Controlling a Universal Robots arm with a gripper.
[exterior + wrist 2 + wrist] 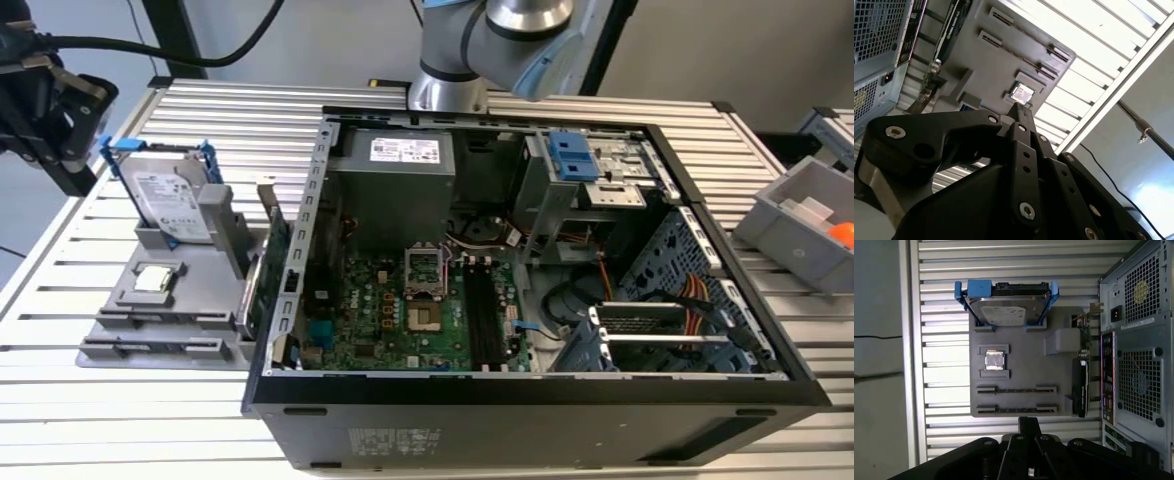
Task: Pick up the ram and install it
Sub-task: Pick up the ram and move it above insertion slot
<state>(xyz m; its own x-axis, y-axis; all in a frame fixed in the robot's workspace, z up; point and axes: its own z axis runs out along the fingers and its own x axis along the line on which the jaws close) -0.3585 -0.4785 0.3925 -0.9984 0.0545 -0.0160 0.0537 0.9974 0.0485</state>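
One robot arm [514, 40] reaches in to the left of the open computer case [534, 420] on the slatted bench [134, 440] — its claw [1029, 421] is drawn closed, fingertips meeting with nothing between them, poised by the edge of the grey parts tray [1024, 347] beside the case. The tray carries a hard drive in a blue bracket [1004, 307], a processor chip [994, 360] and an expansion card on edge [1081, 385]. Whether the ram sits in the black motherboard slots [483, 315] — I cannot tell.
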